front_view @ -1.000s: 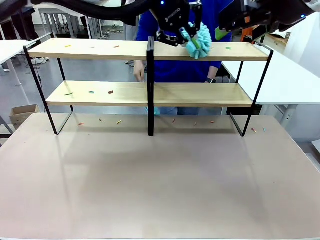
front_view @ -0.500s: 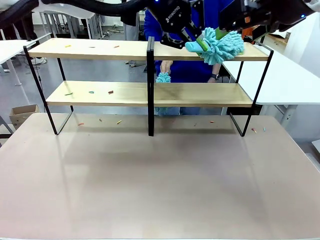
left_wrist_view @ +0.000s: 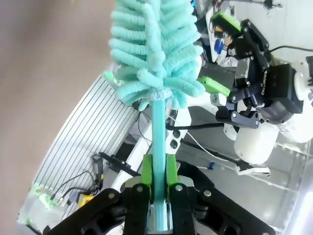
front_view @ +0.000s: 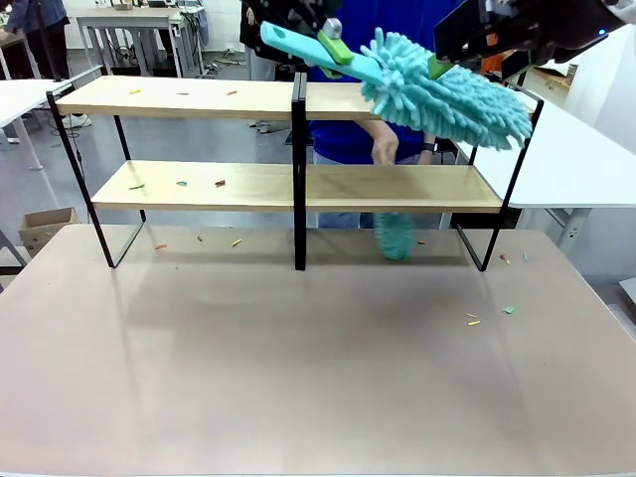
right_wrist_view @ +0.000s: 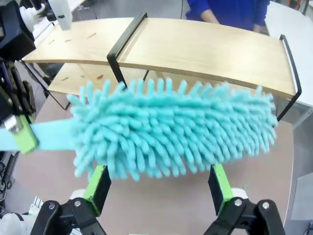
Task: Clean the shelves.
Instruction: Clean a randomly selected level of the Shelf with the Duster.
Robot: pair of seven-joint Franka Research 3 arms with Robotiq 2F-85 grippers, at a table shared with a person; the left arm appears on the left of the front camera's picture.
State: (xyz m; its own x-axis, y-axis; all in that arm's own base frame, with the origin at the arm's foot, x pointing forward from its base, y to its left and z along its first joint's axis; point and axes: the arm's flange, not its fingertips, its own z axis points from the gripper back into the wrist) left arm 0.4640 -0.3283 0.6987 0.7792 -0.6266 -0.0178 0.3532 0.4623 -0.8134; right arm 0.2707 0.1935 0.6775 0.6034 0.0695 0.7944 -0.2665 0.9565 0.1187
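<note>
The shelves [front_view: 199,97] stand across the table's far side, two tiers of light boards in a black frame. My left gripper [front_view: 333,46] is shut on the flat handle of a teal fluffy duster [front_view: 447,94], which hangs over the right top board. In the left wrist view the green pads [left_wrist_view: 145,176] clamp the duster's handle [left_wrist_view: 157,142]. My right gripper [front_view: 442,66] hovers open at the top right, just in front of the duster. Its fingers [right_wrist_view: 98,186] stand wide apart below the duster head [right_wrist_view: 171,129]. The shelves [right_wrist_view: 205,46] lie beyond it.
Behind the shelves a person's hand [front_view: 383,149] holds a smaller teal duster [front_view: 396,237] hanging below the right lower board. Coloured bits lie on the left boards [front_view: 183,183] and on the table [front_view: 298,378] at right [front_view: 509,309]. White tables stand on both sides.
My left gripper has swung the duster from a bunched spot on the right top board out to the right, at full length. Bits have dropped onto the table. The person's duster moved right.
</note>
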